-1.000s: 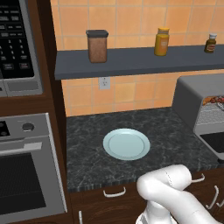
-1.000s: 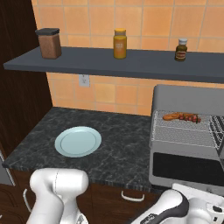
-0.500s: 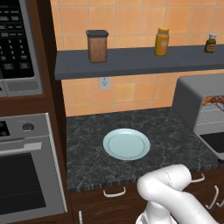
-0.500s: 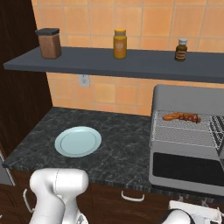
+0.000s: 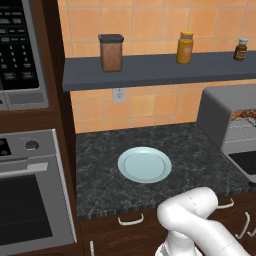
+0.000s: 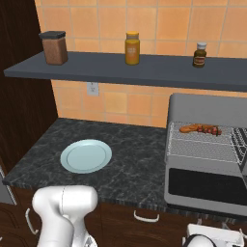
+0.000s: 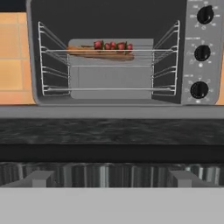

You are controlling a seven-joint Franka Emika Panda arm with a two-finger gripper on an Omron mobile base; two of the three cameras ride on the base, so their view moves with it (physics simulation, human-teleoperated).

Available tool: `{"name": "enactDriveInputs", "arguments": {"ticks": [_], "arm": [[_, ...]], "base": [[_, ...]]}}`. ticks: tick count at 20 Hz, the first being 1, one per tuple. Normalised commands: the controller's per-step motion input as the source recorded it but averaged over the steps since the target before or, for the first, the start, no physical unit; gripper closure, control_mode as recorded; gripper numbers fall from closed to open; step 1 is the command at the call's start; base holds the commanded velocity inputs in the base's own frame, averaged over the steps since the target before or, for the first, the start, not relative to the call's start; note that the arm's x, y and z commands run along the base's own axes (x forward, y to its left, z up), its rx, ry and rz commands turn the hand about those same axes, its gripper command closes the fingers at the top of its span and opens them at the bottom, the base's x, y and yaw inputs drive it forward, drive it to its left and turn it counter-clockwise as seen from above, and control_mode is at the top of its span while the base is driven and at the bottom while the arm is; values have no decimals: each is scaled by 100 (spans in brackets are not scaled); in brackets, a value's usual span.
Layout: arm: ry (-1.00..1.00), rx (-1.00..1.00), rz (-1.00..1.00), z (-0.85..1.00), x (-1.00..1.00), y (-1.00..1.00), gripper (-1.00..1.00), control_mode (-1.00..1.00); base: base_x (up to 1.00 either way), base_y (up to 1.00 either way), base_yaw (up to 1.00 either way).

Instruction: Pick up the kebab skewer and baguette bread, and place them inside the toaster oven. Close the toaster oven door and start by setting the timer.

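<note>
Nearest, in the hand view, the pincer [image 7: 112, 178] is seen with its two tips spread wide and nothing held between them, poised low before the lowered toaster oven door [image 7: 112, 131], which lies flat and open. Beyond the door, the toaster oven [image 6: 207, 108] stands on the tabletop [image 6: 130, 164] at the right. On its upper wire rack [image 7: 109, 54] the baguette bread [image 7: 89, 52] and the kebab skewer [image 7: 113, 45] are laid side by side, touching or nearly so, so loading is judged complete. The step in hand is judged to be closing the door: the front edge should be met from beneath and swung upward evenly, so that the rack is not jolted. Three dials [image 7: 202, 53] are stacked on the right panel; which one is the timer cannot be told. Farther left, an empty plate [image 6: 86, 155] is left on the tabletop, with jars on the shelf [image 6: 144, 67] behind
</note>
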Motion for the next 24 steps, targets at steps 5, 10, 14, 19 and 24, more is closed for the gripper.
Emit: {"name": "enactDriveInputs", "arguments": {"ticks": [5, 10, 14, 19, 24], "arm": [[0, 0, 0, -4, 23, 0, -100, -100], [0, 0, 0, -6, 21, 0, -100, -100], [0, 0, 0, -8, 14, 0, -100, -100], [0, 2, 0, -12, 2, 0, -100, -100], [0, 0, 0, -2, 16, 0, -100, -100]], "base": [[0, 0, 0], [0, 0, 0], [0, 0, 0], [0, 0, 0], [0, 0, 0]]}}
